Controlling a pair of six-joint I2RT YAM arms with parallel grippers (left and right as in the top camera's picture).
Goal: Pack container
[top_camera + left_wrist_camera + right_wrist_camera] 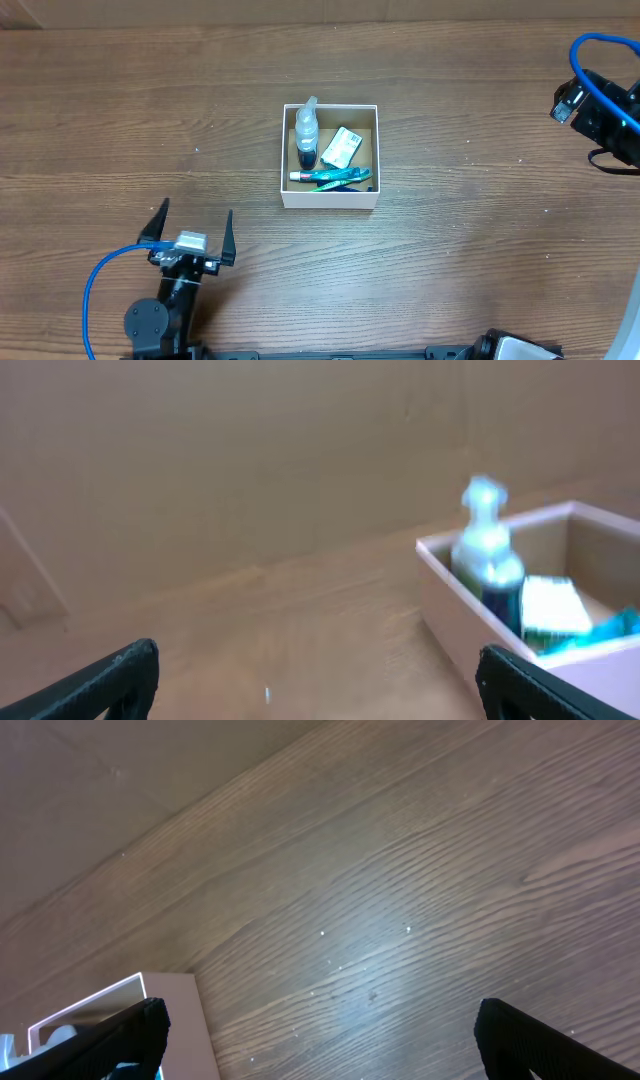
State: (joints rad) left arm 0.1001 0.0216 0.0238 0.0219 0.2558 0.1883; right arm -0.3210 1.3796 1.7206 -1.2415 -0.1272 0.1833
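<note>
The container [330,199], a square shallow white box, sits mid-table. Inside it lie a clear bottle with a dark bottom [306,135], a small white-and-green carton [342,147] and a teal tube [335,177]. My left gripper [192,232] is open and empty at the lower left, well apart from the box; its wrist view shows the container [450,600] and bottle [487,555] ahead to the right. My right arm [605,105] is at the far right edge; its gripper [320,1040] is open and empty above bare table, with the container's corner [170,995] at lower left.
The wooden table [480,250] surrounds the box on all sides. A blue cable [100,275] loops beside the left arm, and another [600,42] arches over the right arm.
</note>
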